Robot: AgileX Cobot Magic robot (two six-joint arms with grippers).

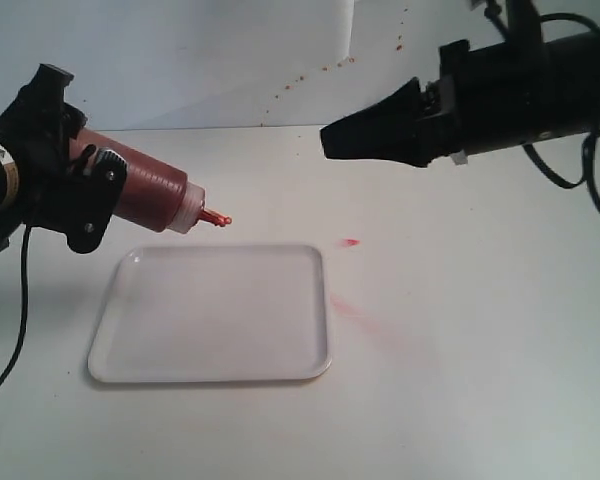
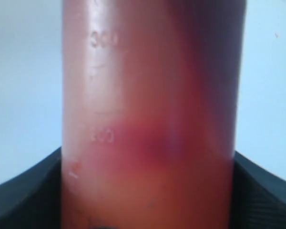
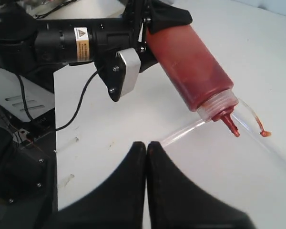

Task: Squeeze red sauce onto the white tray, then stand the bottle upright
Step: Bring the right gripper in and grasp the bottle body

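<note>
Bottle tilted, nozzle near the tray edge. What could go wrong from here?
1. The bottle points its nozzle about over the white tray's far rim, so red sauce may land on the table, where a red spot already lies.
2. The left hand holds the bottle tilted; standing it upright may trail drips off the tray.

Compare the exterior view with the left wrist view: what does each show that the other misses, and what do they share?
Only the exterior view shows the white tray, the nozzle, a red spot on the table beside the tray, and the right gripper. Only the left wrist view shows the volume marks printed on the bottle. Both show the bottle clamped in the left gripper.
</note>
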